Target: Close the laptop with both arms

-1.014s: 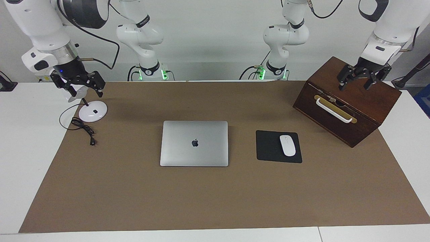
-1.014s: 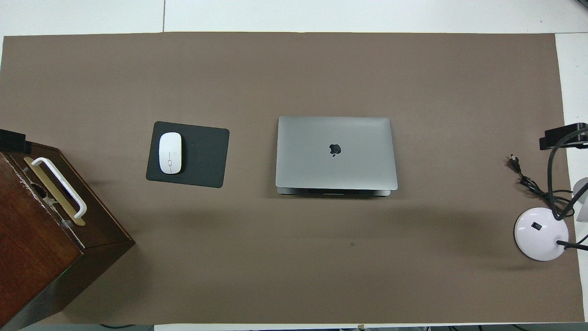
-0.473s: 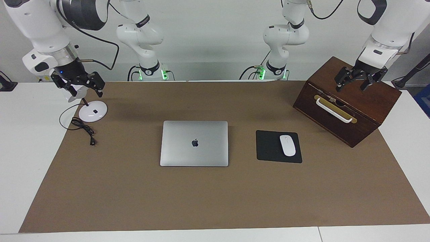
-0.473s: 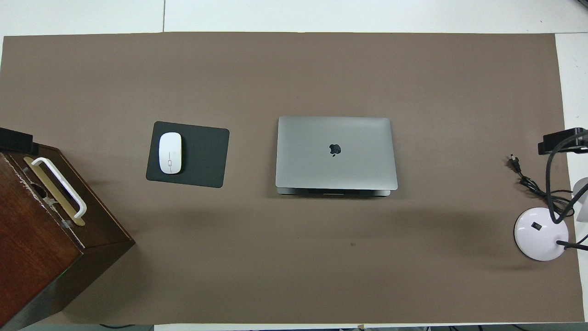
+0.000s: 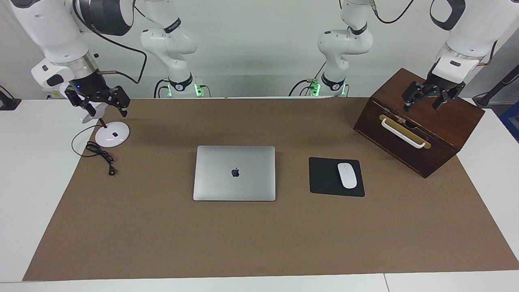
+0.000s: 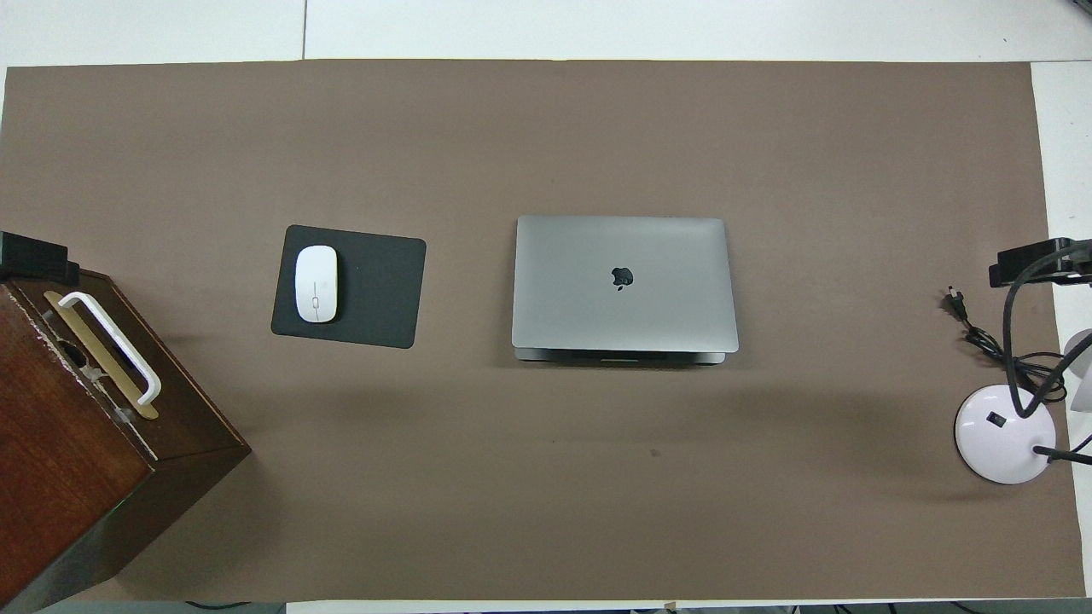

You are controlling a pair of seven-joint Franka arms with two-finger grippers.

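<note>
The grey-silver laptop (image 5: 234,173) lies in the middle of the brown mat with its lid down and the apple logo facing up. In the overhead view (image 6: 623,281) a thin strip of its base shows along the edge nearer the robots. My right gripper (image 5: 100,105) hangs open and empty over the white desk lamp, well apart from the laptop; its tip shows in the overhead view (image 6: 1034,257). My left gripper (image 5: 423,102) hangs open and empty over the wooden box; its tip shows in the overhead view (image 6: 34,254).
A black mouse pad (image 5: 324,178) with a white mouse (image 5: 347,175) lies beside the laptop toward the left arm's end. A dark wooden box (image 5: 417,121) with a white handle stands at that end. A white lamp base (image 5: 112,134) and its black cable (image 5: 101,156) are at the right arm's end.
Both grippers have hardly moved. The laptop, mouse, box and lamp have not moved.
</note>
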